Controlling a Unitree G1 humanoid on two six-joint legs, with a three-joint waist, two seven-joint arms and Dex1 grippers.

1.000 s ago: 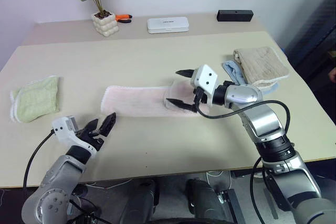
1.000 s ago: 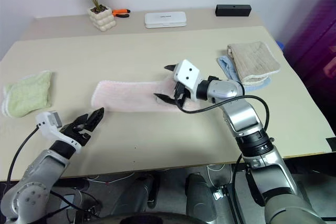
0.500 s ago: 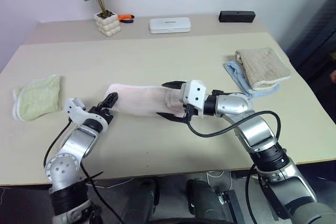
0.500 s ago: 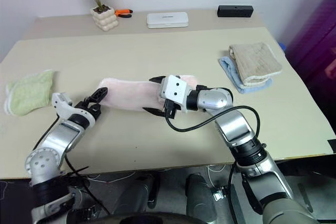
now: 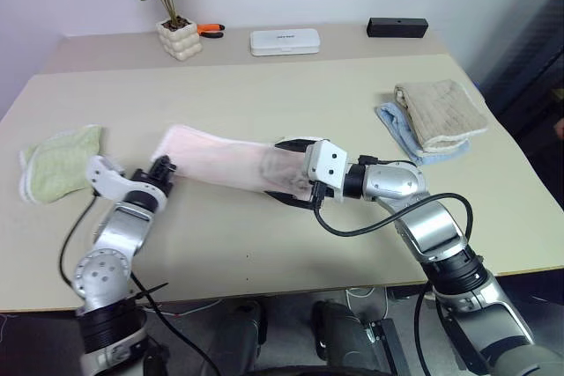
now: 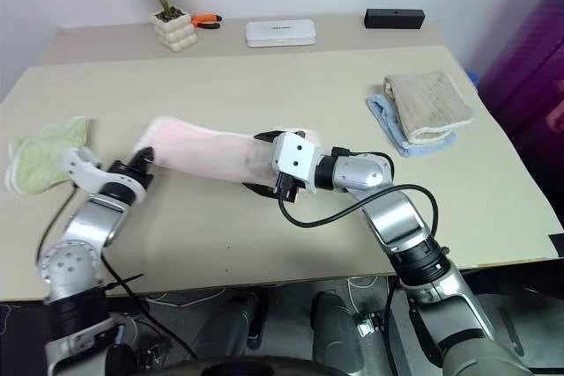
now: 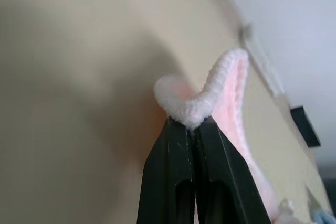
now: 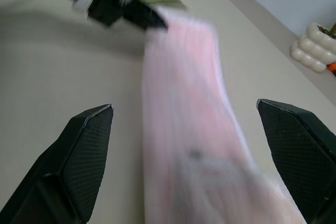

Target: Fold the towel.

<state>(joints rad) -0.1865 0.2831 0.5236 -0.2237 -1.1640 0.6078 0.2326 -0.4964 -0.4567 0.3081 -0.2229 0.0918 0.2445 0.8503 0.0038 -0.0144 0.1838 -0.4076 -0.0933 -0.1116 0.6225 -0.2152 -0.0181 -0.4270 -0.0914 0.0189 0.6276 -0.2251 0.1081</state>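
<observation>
The towel [image 5: 225, 163] is a long pale pink strip lying across the middle of the table. My left gripper [image 5: 164, 165] is shut on the near corner of its left end, and that end stands a little off the table. In the left wrist view the black fingers [image 7: 178, 150] pinch the fluffy hem of the towel [image 7: 223, 85]. My right gripper [image 5: 289, 171] is open, with one finger on either side of the towel's bunched right end. Its wrist view looks along the towel [image 8: 184, 103] between wide-spread fingers [image 8: 84, 150] to the left gripper [image 8: 131, 14].
A light green towel [image 5: 57, 163] lies at the table's left edge. A beige towel on a blue one [image 5: 438, 112] lies at the right. On the back ledge stand a potted plant [image 5: 178, 39], an orange-handled tool [image 5: 208, 29], a white case [image 5: 284, 40] and a black box [image 5: 397, 26].
My left gripper has moved forward to the towel's left end and shut on its corner, raising that end. My right gripper has drawn slightly back and left and stays open.
</observation>
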